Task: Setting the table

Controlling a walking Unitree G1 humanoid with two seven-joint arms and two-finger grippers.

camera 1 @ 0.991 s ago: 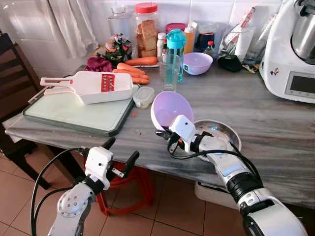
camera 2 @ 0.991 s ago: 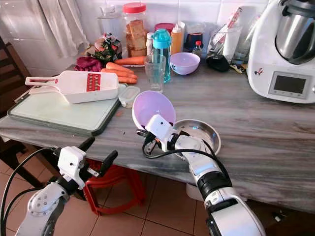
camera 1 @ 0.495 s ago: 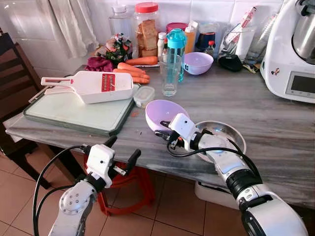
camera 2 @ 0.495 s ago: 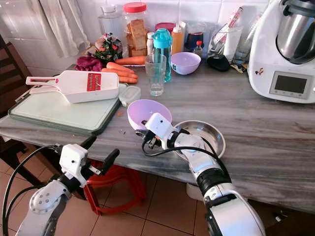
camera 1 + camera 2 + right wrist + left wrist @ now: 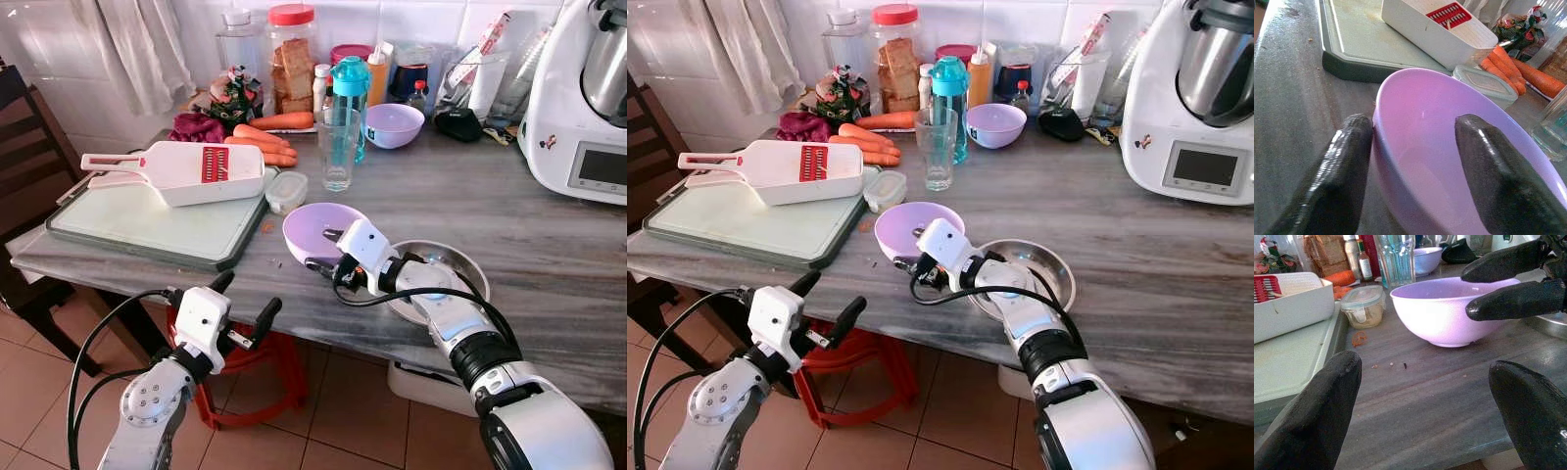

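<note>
A second ago the lilac bowl [image 5: 323, 231] stood tilted almost on its edge in the right gripper [image 5: 323, 250]; half a second ago it was half lowered. Now it sits upright with its base on the grey, streaked stone-look table [image 5: 549, 264], just beside the steel dish. The camera view has barely shifted, and the left arm has kept its place.

At the left, the left gripper [image 5: 240, 299] is just in front of the table's front edge, its jaws apart and holding nothing; the matte black fingers [image 5: 1317, 416] look rounded and blunt in the left wrist view.

On the table's left part lies a pale green cutting board [image 5: 147, 225] with a darker raised rim, and across it a white plastic slicer [image 5: 181, 171] with a long handle and a red blade insert. Behind it lie smooth orange carrots [image 5: 265, 145]. Just right of the board sits a small lidded plastic container [image 5: 286, 192].

The bowl is smooth, glossy plastic, round with a thin rim. The right gripper's jaws straddle that rim, one finger [image 5: 1347, 171] outside the wall and one inside; the wrist view shows the outer finger touching the wall.

Behind the bowl stands a clear ribbed glass [image 5: 338, 147]. To the right, a shallow shiny steel dish [image 5: 451, 269] lies under the right forearm.
</note>
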